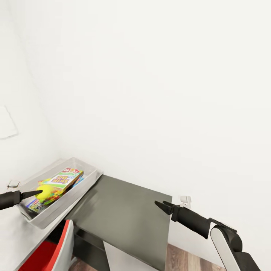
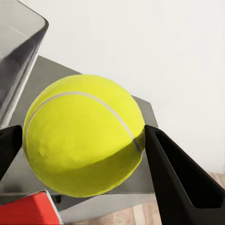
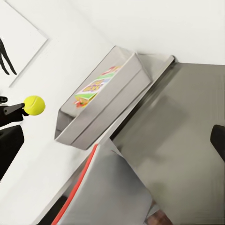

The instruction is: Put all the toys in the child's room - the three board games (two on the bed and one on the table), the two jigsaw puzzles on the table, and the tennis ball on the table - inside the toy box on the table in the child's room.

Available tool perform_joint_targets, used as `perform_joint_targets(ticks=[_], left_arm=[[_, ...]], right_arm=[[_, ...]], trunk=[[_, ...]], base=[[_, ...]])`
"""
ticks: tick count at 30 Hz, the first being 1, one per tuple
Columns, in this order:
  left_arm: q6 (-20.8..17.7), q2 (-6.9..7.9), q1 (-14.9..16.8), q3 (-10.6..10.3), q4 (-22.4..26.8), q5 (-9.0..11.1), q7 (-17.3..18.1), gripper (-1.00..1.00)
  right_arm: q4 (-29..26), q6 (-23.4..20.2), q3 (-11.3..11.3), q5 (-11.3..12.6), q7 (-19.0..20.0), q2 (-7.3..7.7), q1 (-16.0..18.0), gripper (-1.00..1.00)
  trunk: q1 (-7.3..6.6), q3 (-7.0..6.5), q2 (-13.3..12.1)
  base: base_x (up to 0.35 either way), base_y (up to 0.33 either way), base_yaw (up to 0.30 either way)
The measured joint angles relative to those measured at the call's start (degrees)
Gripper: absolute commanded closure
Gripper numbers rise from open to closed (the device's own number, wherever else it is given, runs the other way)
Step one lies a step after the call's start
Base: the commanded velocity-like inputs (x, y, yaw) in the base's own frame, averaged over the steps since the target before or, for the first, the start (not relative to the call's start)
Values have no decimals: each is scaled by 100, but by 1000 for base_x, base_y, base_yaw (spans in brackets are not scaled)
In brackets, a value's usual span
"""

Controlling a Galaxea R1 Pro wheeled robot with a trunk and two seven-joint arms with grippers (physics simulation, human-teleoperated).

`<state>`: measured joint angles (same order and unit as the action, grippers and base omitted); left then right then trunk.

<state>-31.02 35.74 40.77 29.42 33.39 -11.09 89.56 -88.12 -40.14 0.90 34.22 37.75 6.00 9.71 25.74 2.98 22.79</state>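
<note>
My left gripper [image 1: 37, 193] is shut on the yellow tennis ball [image 1: 46, 191], which sits between both black fingers [image 2: 178, 183] in the left wrist view. In the head view the ball hangs over the near end of the grey toy box [image 1: 92, 175]. The right wrist view shows the ball [image 3: 34, 105] just off the box's [image 3: 103, 110] near corner. Colourful board game boxes [image 1: 64, 180] lie inside the toy box. My right gripper [image 1: 161, 205] hovers open over the dark table [image 1: 124, 222], with nothing between its fingers.
The toy box rests on a light tabletop [image 1: 11, 235] beside the dark table, against white walls. A red and grey chair [image 1: 49, 252] stands tucked in below the tables. A pale part of my arm sits behind the right gripper. Wooden floor [image 1: 188, 259] shows at the lower right.
</note>
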Motion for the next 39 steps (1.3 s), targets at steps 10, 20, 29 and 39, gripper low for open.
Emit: perform_joint_targets(ticks=[10, 20, 29, 39], left_arm=[[0, 0, 0, 0, -1, -5, 0, 100], [0, -1, 1, 0, -2, -2, -1, 100], [0, -6, 1, 0, -2, -4, -1, 100], [-184, -18, 53, -28, 3, -79, -287, 100]], right_arm=[[0, 1, 0, -1, -3, 2, 0, -100], [6, -7, 8, -2, -2, 20, -1, -100], [7, -8, 10, -1, 0, 31, -1, -100], [0, -6, 30, -2, 0, 54, -1, -100]], trunk=[[0, -52, 0], [0, -57, -1], [1, -58, -1], [1, -58, -1]], base=[[98, 145, 179], [68, 27, 21], [16, 3, 0], [0, 0, 0]])
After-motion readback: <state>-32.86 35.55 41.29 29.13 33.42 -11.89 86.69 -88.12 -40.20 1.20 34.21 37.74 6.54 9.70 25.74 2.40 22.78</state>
